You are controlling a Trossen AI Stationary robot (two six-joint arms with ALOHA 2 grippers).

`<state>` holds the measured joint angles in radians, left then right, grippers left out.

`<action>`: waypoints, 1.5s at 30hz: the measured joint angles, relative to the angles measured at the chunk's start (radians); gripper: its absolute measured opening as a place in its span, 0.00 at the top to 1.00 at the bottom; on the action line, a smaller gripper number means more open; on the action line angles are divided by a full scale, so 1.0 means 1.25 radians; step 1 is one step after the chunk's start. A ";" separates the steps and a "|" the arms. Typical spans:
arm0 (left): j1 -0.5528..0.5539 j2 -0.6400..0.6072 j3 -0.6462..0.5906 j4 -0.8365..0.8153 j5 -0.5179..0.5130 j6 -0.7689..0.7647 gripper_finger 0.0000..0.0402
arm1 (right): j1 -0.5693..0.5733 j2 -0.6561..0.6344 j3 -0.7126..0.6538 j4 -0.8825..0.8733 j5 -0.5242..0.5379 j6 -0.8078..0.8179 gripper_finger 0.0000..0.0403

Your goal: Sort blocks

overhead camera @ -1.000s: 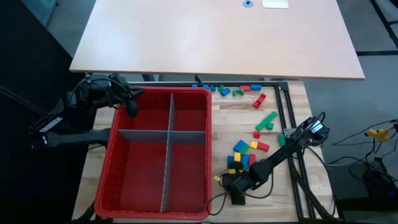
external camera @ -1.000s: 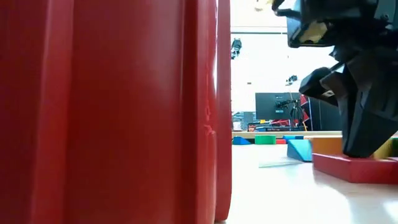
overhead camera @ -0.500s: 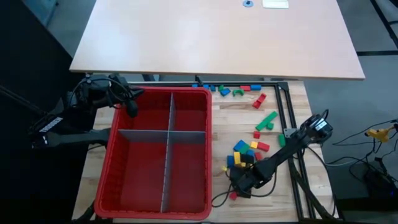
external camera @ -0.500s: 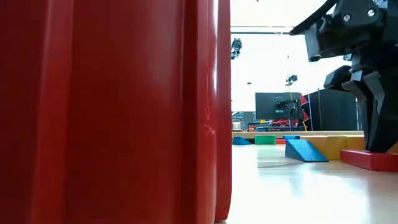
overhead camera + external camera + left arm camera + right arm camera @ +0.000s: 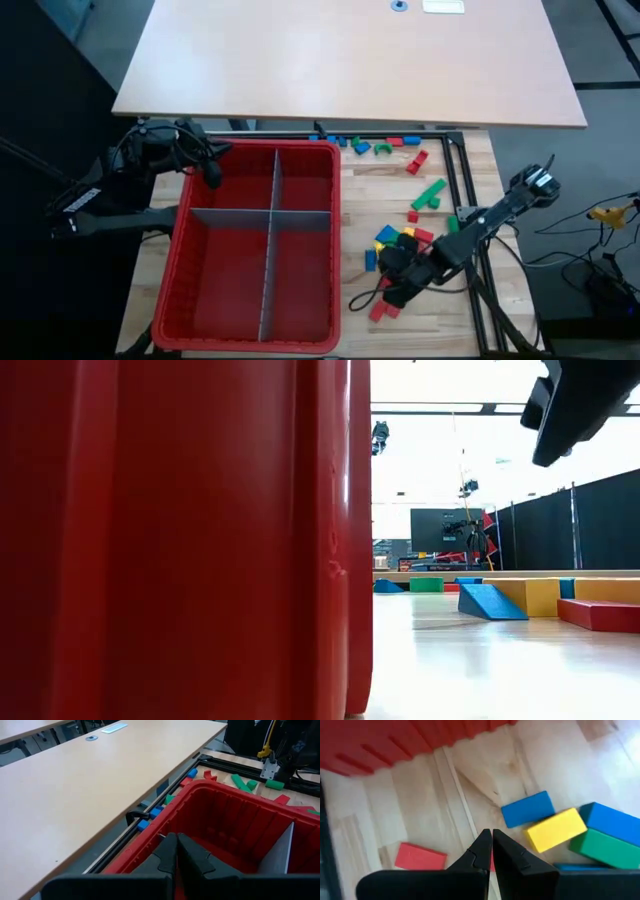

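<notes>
Over on the left, the left gripper (image 5: 212,172) waits at the far-left corner of the red bin (image 5: 190,270), its fingers (image 5: 170,852) pressed together on nothing. Right of the bin the blocks (image 5: 400,240) lie scattered on the wooden table (image 5: 440,320), long axes pointing every which way. A blue block (image 5: 528,809) and a yellow block (image 5: 556,829) lie side by side, similarly slanted. The right gripper (image 5: 392,292) hovers over the near cluster, clenched empty, near a red block (image 5: 420,857).

Both arms (image 5: 470,232) dark, jointed, with loose black cables; white label on left arm (image 5: 85,200); fingers (image 5: 480,851) black, tapered.
</notes>
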<state>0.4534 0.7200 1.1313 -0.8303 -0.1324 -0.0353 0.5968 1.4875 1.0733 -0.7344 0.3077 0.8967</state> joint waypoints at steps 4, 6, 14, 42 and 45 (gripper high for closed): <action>0.000 0.003 0.000 0.000 0.004 0.000 1.00 | 0.000 -0.060 0.001 -0.048 0.003 0.055 1.00; 0.000 0.004 0.000 0.000 0.009 0.000 1.00 | 0.001 -0.084 0.001 -0.074 0.003 0.085 1.00; 0.000 0.012 0.000 0.000 0.012 0.000 1.00 | 0.015 -0.124 0.002 -0.085 -0.041 0.071 0.81; 0.000 0.016 0.000 -0.004 0.053 -0.008 1.00 | 0.015 -0.099 -0.111 -0.178 -0.127 0.424 0.42; 0.000 0.016 0.000 -0.004 0.053 -0.016 1.00 | 0.015 -0.099 -0.131 -0.162 -0.146 0.452 0.40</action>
<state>0.4534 0.7399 1.1313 -0.8349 -0.0662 -0.0551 0.6151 1.3632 0.9100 -0.9375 0.1246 1.4615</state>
